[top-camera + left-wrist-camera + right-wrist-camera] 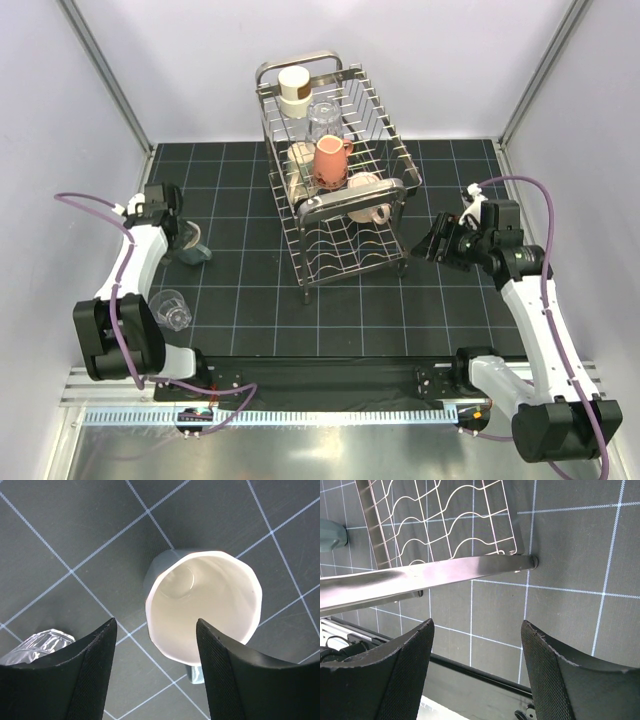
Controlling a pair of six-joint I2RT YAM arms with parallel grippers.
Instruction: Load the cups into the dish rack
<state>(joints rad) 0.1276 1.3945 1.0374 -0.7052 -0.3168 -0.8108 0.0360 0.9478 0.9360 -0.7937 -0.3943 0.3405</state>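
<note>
Left claw (155, 630) hangs released over the upright teal-grey mug (205, 605) near the tabletop's (250, 290) left edge. Also released, the right claw (477, 625) sits beside the rack (350, 195), which stands mid-tabletop.

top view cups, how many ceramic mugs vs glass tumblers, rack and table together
ceramic mugs: 5 (banded cream mug, salmon mug, cream mugs, teal-grey mug)
glass tumblers: 2 (rack tumbler, table tumbler)
total: 7
</note>
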